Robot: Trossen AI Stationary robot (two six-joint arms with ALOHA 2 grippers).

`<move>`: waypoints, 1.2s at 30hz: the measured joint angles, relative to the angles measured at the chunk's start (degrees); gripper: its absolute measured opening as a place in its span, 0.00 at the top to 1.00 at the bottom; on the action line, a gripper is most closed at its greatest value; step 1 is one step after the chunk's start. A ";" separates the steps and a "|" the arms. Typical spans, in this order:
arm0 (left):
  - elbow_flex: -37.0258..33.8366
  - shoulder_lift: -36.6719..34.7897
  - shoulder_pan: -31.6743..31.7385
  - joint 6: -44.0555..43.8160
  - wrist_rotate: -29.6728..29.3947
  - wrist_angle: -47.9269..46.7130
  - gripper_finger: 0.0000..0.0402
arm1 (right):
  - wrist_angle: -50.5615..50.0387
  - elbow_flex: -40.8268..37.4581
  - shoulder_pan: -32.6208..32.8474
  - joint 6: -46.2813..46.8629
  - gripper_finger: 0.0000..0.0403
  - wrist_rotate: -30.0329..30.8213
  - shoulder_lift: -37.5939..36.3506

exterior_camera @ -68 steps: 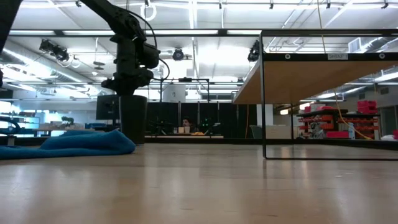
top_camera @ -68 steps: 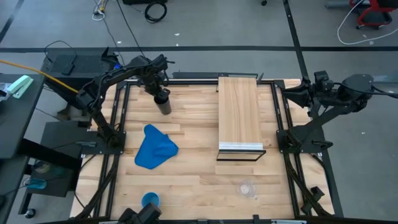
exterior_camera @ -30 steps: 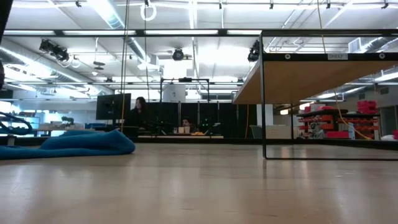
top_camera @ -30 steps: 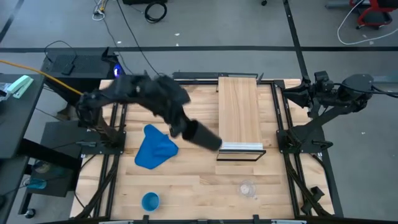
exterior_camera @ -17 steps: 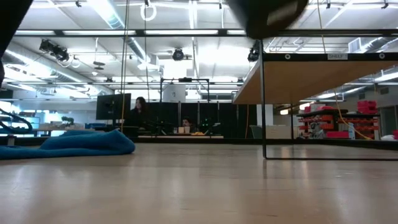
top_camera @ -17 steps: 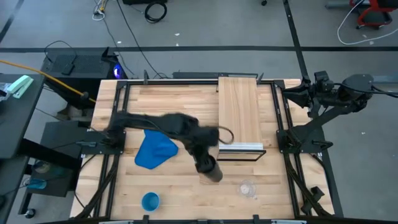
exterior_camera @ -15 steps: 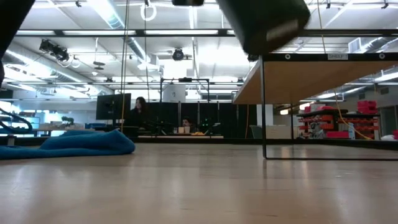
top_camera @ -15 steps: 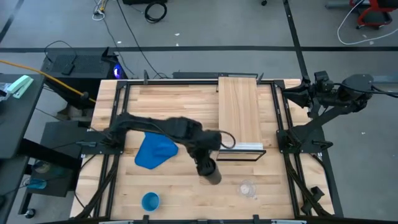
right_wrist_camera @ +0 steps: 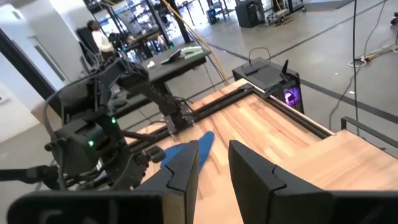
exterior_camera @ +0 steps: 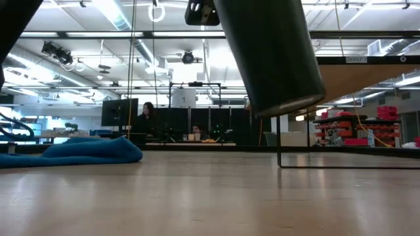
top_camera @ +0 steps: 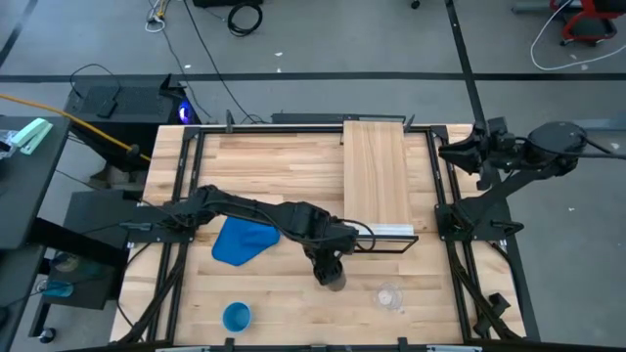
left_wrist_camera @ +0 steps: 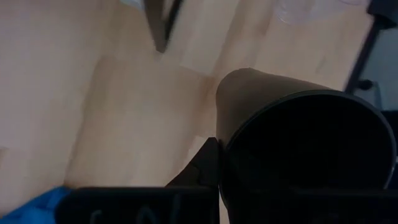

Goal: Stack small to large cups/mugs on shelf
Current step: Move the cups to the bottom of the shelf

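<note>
The tall black cup [top_camera: 334, 280] hangs in my left gripper [top_camera: 326, 262], which is shut on it just off the shelf's near end. In the low view the black cup [exterior_camera: 269, 52] floats tilted above the tabletop. The shelf [top_camera: 377, 176] is a light plank with a silver front edge. The small clear cup [top_camera: 389, 295] stands on the table to the right of the black cup. The light-blue cup [top_camera: 236, 315] stands near the table's near edge, to the left. My right gripper [right_wrist_camera: 211, 168] is open and waits off the table's right side. My left gripper holds the black cup by its rim wall [left_wrist_camera: 225, 158], coming from above. One finger [left_wrist_camera: 208, 167] lies against the outside of the wall; the cup's mouth hides the other. The cup hangs below the fingers, lifted clear of the table and tilted.
A crumpled blue cloth [top_camera: 245, 240] lies on the table beneath the outstretched left arm. The shelf's black frame leg [exterior_camera: 279, 111] stands just behind the hanging cup. Bare butcher-block shows along the near edge between the light-blue and clear cups.
My left gripper has carried the black cup from beside the shelf's left side toward the table's near edge and slightly right. It has then come down, so the cup now fills the upper part of the low view. The cup has stayed in the hold throughout.
</note>
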 joint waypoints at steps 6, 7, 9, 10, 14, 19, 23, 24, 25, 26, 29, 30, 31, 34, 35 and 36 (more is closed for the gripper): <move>0.00 0.01 -0.10 0.06 -2.91 -0.13 0.98 | -0.11 0.00 -0.02 -0.42 0.76 0.00 2.01; 0.00 0.05 -0.10 0.43 -2.95 -0.14 0.98 | -0.11 0.00 0.00 -0.60 0.76 0.00 2.34; 0.15 0.86 -0.11 1.61 -2.93 -0.03 0.98 | -0.15 0.00 -0.02 -1.20 0.76 0.00 2.99; 0.08 1.16 -0.20 1.88 -2.89 -0.54 0.98 | -0.27 0.00 -0.01 -1.30 0.76 -0.01 3.24; 0.04 2.96 -0.30 2.72 -2.15 -1.79 0.98 | -0.67 0.00 0.00 -1.35 0.76 -0.02 3.50; 0.04 3.87 -0.55 3.07 -1.05 -2.12 0.98 | -0.90 0.00 -0.02 -1.17 0.76 -0.29 3.10; 0.04 3.82 -0.48 3.04 -1.70 -1.68 0.98 | -1.17 0.00 -0.02 -1.17 0.76 -0.46 3.11; 0.04 3.82 -0.47 3.03 -1.70 -1.69 0.98 | -1.18 0.00 -0.02 -1.21 0.76 -0.46 3.12; 0.04 3.82 -0.47 3.06 -1.74 -1.66 0.98 | -1.19 0.00 -0.02 -1.24 0.76 -0.46 3.13; 0.04 3.84 -0.47 3.31 -1.72 -1.75 0.98 | -1.22 0.00 -0.02 -1.22 0.76 -0.46 3.13; 0.04 5.16 -0.47 3.54 -1.22 -1.52 0.98 | -1.51 0.00 -0.02 -1.20 0.76 -0.46 3.13; -0.08 5.45 -0.48 3.56 -0.96 -2.18 0.98 | -1.57 0.00 -0.02 -1.20 0.76 -0.46 3.13; -0.06 5.82 -0.53 3.59 -0.48 -1.86 0.98 | -1.56 0.00 -0.02 -1.20 0.76 -0.46 3.13; 0.04 6.16 -0.53 4.58 0.67 -1.74 0.98 | -1.57 0.00 -0.02 -1.17 0.76 -0.46 3.13; 0.04 6.16 -0.53 4.75 0.67 -2.13 0.98 | -1.55 0.00 -0.02 -1.17 0.76 -0.46 3.13; 0.04 6.16 -0.55 4.72 0.57 -1.72 0.98 | -1.55 0.00 -0.02 -1.18 0.76 -0.46 3.13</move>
